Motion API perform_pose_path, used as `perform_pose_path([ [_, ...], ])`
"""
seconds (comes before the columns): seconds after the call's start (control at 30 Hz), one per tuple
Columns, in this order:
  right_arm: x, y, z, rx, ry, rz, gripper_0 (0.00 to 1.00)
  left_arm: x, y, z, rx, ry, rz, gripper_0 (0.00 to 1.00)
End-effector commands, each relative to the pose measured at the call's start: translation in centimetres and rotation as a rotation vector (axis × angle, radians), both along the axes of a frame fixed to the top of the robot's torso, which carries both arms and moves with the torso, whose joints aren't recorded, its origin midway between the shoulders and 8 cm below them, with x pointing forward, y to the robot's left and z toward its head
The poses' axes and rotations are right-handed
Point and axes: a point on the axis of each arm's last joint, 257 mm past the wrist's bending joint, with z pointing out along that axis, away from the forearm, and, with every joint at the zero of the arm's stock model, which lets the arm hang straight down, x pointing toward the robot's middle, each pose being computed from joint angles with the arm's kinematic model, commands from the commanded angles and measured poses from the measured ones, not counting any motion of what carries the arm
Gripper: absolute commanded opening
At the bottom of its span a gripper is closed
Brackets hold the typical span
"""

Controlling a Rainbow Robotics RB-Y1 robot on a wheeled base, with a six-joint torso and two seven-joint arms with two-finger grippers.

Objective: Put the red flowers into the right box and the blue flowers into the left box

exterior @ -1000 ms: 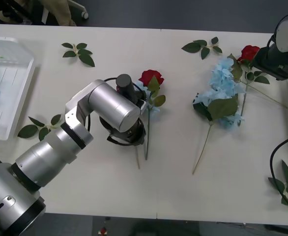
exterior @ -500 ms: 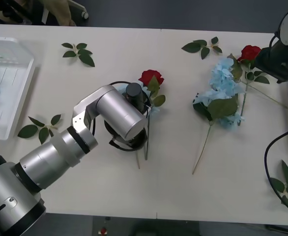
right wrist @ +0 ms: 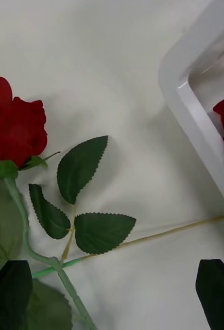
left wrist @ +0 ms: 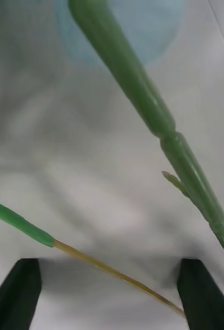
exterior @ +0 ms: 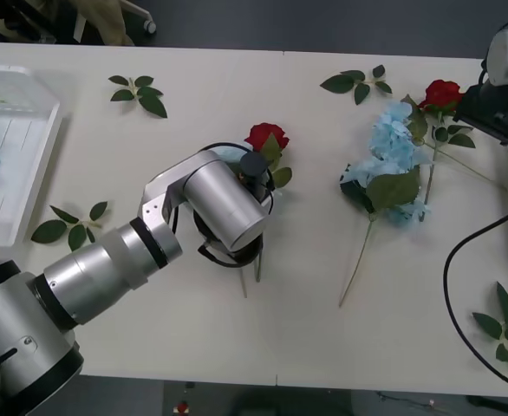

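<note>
The table (exterior: 237,347) is seen as a smooth, matt white surface. The left box (exterior: 29,173) is made of translucent ribbed plastic; the right box (right wrist: 194,118) of opaque, glossy white plastic. Cloth-like petals are shown on the red flowers (right wrist: 14,129), matt serrated leaves, and smooth plastic stems (left wrist: 142,118). The left arm (exterior: 219,204) is clad in brushed metal.

White table (exterior: 237,347) w/ flowers (exterior: 393,160), leaf sprigs (exterior: 141,91)

Three red flowers (exterior: 266,136) – four blue flowers (exterior: 393,152) – two boxes (exterior: 11,156) – five leaf sprigs (exterior: 139,92)
</note>
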Motion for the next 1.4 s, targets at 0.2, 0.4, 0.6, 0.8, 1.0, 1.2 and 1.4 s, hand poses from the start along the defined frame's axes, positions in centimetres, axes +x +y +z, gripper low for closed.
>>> perform_pose_path([
  [0.2,3.3,-0.1,2.9,0.006,-0.129,-0.029,0.93,0.8,-1.7,1.6,-0.037,-0.027,-0.001,0.58],
  [0.4,3.8,-0.6,2.2,0.010,-0.157,-0.033,0.93,0.8,-1.7,1.6,-0.038,-0.026,0.000,0.10],
  [0.6,4.3,0.7,0.8,0.029,-0.173,-0.017,0.94,0.9,-1.4,1.6,-0.030,-0.031,0.008,0.00],
  [0.8,4.7,3.1,0.0,0.046,-0.172,0.017,0.93,1.0,-0.8,1.5,-0.022,-0.032,0.022,0.00],
  [1.0,5.3,6.0,-0.8,0.065,-0.178,0.058,0.93,1.5,0.3,1.6,-0.015,-0.038,0.041,0.00],
  [1.2,5.6,7.3,-1.1,0.071,-0.181,0.080,0.93,2.5,2.3,2.2,-0.006,-0.062,0.075,0.00],
  [1.4,5.5,7.6,-1.4,0.075,-0.175,0.087,0.93,3.9,5.7,6.0,-0.058,-0.104,0.090,0.00],
])
